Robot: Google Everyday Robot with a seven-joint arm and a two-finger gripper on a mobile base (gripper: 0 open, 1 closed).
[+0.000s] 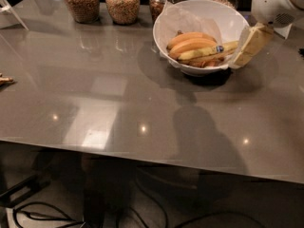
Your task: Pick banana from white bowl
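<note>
The white bowl [165,35] stands at the back right of the grey table, lined with white paper. In it lies the slim pale-yellow banana [205,53] with a blue sticker, its stem pointing right towards the rim. It rests in front of two plumper orange bananas [191,42]. My gripper [247,49] hangs from the white arm [275,1] at the top right. It is right beside the bowl's right rim, close to the banana's stem end, and holds nothing that I can see.
Several glass jars with brown filling [122,3] stand in a row along the back edge behind the bowl. A small object [4,80] lies at the left edge. The grey table [118,103] ends at its front edge; cables lie on the floor below.
</note>
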